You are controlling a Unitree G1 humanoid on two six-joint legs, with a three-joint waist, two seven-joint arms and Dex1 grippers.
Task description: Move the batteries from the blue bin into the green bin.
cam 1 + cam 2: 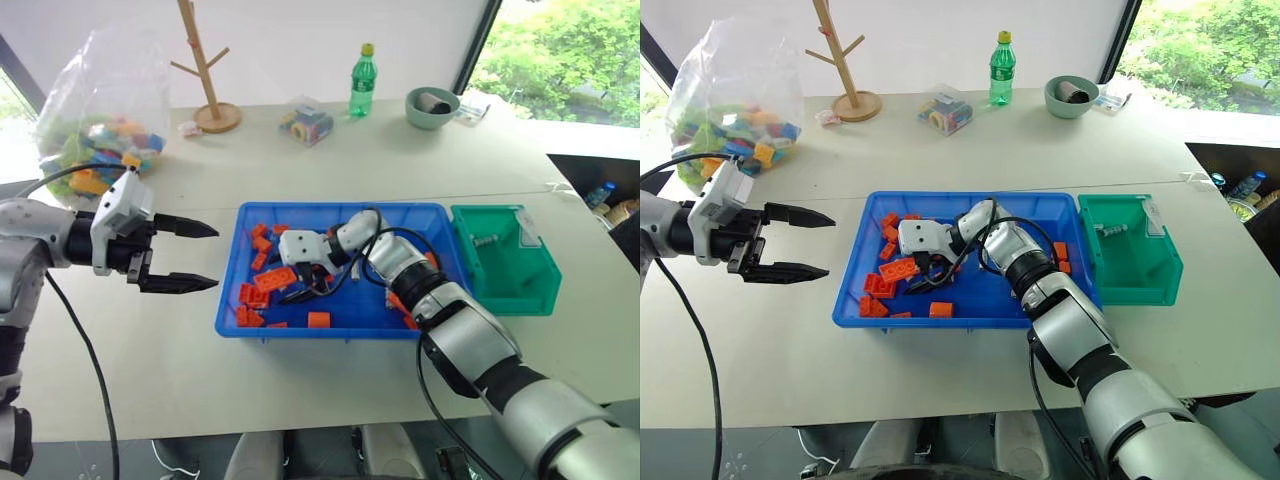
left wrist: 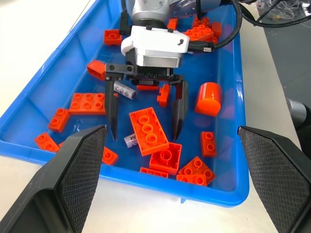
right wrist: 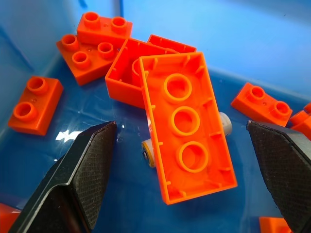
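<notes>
**Operator:** Where did the target lie, and how did each end effector stand?

**Technician:** One battery (image 3: pixel 151 156) lay on the floor of the blue bin (image 1: pixel 232 300), mostly covered by an upturned orange brick (image 3: pixel 187 128) resting across it; only its two ends showed. A second battery (image 2: pixel 122 89) lay further in, beside the right end effector (image 2: pixel 146 132), whose jaws stood wide and empty, straddling the brick. The left end effector (image 1: pixel 195 256) hovered over the desk (image 1: pixel 150 370) beside the bin, also wide and empty. Another battery (image 1: pixel 486 240) sat in the green bin (image 1: pixel 545 300).

**Operator:** Handling properties?

**Technician:** Judged rigid, smooth-skinned and dense for its size, so likely to roll or slip. Recommended grip: across the cylinder at mid-length. The brick probably blocked that point and called for displacement first, or an approach to the exposed end.
</notes>
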